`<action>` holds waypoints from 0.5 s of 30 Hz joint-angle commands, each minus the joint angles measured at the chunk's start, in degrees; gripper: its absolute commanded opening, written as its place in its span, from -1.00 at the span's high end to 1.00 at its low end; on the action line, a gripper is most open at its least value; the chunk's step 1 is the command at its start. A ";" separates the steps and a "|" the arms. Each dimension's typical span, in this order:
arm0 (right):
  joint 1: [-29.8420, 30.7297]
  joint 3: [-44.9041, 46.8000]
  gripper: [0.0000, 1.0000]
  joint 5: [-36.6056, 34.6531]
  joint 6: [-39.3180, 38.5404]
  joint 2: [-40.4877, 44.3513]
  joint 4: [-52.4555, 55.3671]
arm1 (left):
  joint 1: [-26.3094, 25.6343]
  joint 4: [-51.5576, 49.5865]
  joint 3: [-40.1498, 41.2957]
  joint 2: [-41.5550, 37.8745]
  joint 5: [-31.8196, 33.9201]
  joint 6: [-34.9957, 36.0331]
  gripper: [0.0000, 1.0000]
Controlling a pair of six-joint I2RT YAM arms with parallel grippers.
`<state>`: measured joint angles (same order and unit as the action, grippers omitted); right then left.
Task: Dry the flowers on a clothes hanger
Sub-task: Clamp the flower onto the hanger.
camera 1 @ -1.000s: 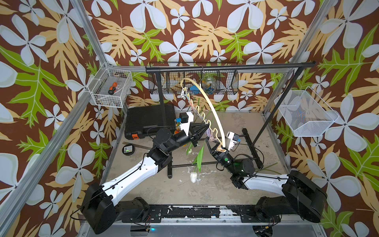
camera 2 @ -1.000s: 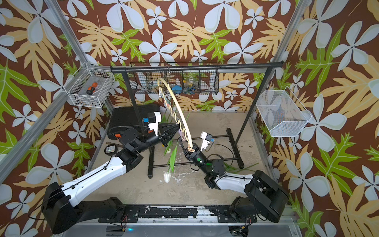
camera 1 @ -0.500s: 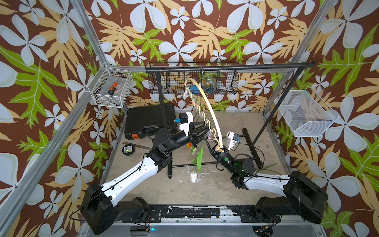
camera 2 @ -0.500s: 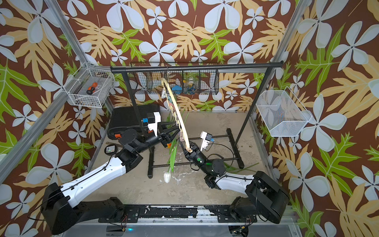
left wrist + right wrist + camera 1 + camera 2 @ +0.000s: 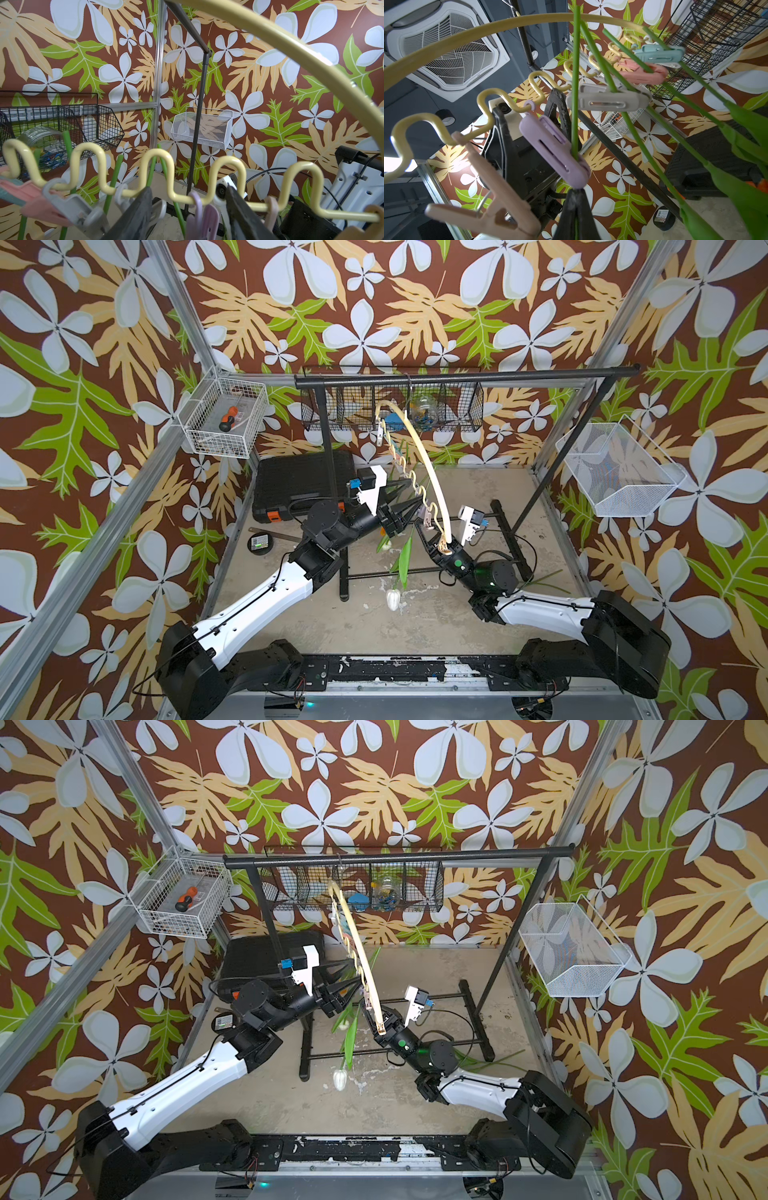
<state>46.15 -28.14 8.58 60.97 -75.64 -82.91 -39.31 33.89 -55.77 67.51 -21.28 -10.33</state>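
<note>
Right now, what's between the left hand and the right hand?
The lilac clothespin on the clothes hanger, clamped on a tulip stem. The right wrist view shows it: left hand open around it, right hand shut on that stem.

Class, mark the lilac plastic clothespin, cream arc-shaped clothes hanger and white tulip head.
Lilac plastic clothespin (image 5: 550, 145): right wrist view, body middle.
Cream arc-shaped clothes hanger (image 5: 324, 67): left wrist view, upper arc.
White tulip head (image 5: 392, 600): in a top view, petals.

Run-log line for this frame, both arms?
left gripper: jaws open astride lilac clothespin | right gripper: shut on tulip stem beneath it | stem clipped | clothes hanger: hooked on rack bar
</note>
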 commanded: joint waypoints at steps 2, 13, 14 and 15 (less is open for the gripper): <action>-0.05 -1.73 0.96 -1.74 -5.33 3.05 14.87 | 0.02 -1.76 0.31 -1.36 1.33 1.81 -0.23; -0.45 -1.27 0.51 -5.95 -13.50 10.26 25.94 | 0.02 -3.95 1.20 -3.08 1.85 1.78 -0.26; -0.67 -1.06 0.50 -5.94 -13.75 10.71 26.44 | 0.02 -4.13 1.30 -3.21 1.94 1.72 -0.27; -0.95 -0.66 0.50 -5.94 -13.86 11.23 26.82 | 0.02 -4.41 1.40 -3.42 2.02 1.87 -0.27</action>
<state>45.58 -29.32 3.81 49.58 -65.32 -58.50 -39.31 29.80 -54.52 64.51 -19.55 -8.91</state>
